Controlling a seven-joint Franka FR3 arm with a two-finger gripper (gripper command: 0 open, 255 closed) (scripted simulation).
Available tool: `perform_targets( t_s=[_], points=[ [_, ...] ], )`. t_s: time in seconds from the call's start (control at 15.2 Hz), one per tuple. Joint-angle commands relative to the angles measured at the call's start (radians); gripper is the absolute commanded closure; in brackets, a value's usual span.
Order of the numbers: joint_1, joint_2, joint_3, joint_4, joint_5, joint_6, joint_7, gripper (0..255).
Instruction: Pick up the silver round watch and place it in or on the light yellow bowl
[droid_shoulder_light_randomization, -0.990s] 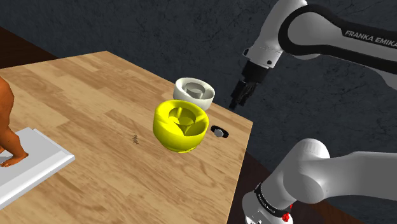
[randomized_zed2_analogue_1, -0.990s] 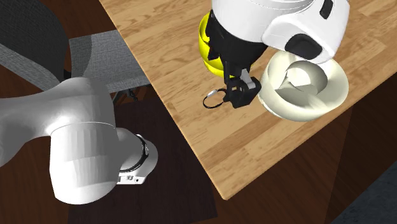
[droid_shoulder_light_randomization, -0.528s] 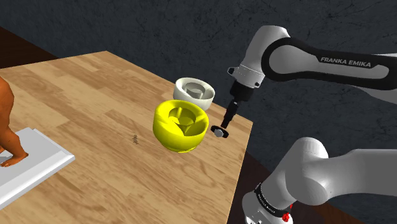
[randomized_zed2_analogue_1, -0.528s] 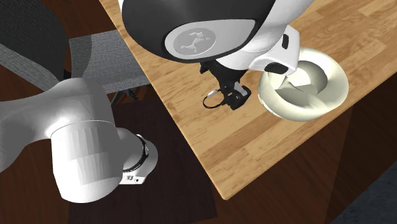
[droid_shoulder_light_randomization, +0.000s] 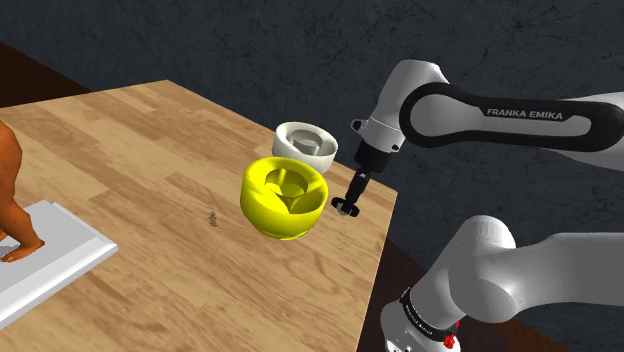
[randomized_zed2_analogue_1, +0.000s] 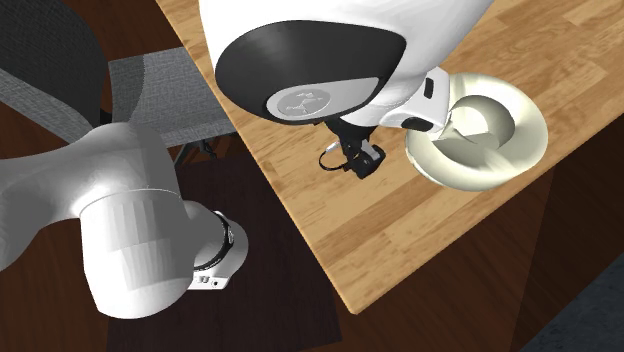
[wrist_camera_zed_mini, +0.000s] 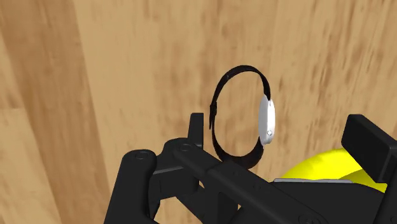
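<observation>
Watch (wrist_camera_zed_mini: 267, 121), silver-faced, black strap, at bench (droid_shoulder_light_randomization: 150, 150) edge: hand (wrist_camera_zed_mini: 281, 130) has dropped around it, fingers (wrist_camera_zed_mini: 196, 133) apart, nothing clasped; grasp comes next.

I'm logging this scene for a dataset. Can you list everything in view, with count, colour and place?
table: 1, light wood, under the items below
watch: 1, black strap and silver case, on the table near its edge
yellow bowl: 1, bright yellow, beside the watch
pale bowl: 1, cream-white, just behind the yellow bowl in the shoulder view
small dark object: 1, on the table to the shoulder view's left of the yellow bowl, too small to identify
board: 1, white, shoulder view's lower left
figure: 1, orange-brown, on the board, cut off by the frame
chair: 1, grey, beside the table
arm: 1, white with dark joints
gripper: 1, black, open, fingers either side of the watch
</observation>
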Motion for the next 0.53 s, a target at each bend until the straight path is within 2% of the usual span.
perform_targets(
  t_s=[0.0,0.26,0.33,0.46],
  points=[
    [0.001,0.001,0.001,-0.002,0.001,0.003,0.000,0],
    [0.001,0.001,0.001,-0.002,0.001,0.003,0.000,0],
    [0.001,0.001,0.001,-0.002,0.001,0.003,0.000,255],
    [0.001,0.001,0.001,-0.002,0.001,0.003,0.000,255]
  ],
)
